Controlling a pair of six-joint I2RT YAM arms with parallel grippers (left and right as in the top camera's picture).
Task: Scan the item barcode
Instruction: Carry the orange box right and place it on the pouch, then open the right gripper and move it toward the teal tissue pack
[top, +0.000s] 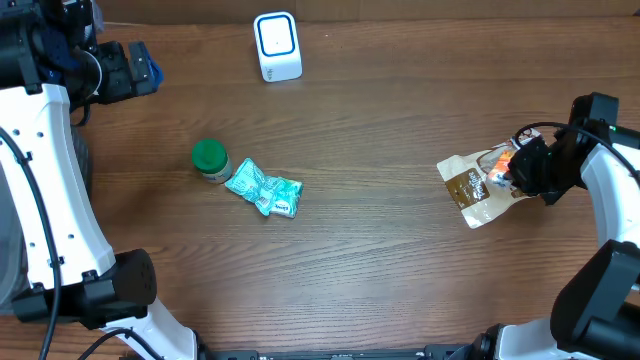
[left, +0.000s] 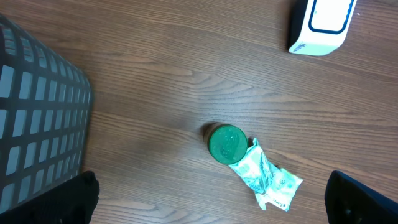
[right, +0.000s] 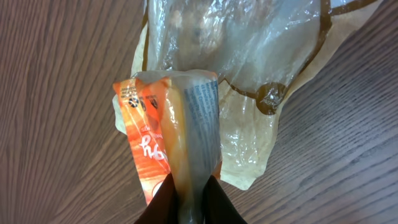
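Orange packet (right: 149, 137): probably light, limp, slick. Your right end effector (right: 188, 191) pinches its end seam; grip there. Left end effector (left: 211, 199) gapes, empty.

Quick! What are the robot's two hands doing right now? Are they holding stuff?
Left gripper: open, holding nothing.
Right gripper: closed, pinching the orange packet.

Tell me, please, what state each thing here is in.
left gripper: open, empty.
right gripper: shut on orange packet.
orange packet: pinched, over tan pouch.
tan pouch: lying flat.
jar: upright, green lid on.
teal packet: crumpled, beside jar.
scanner: standing, nothing before it.
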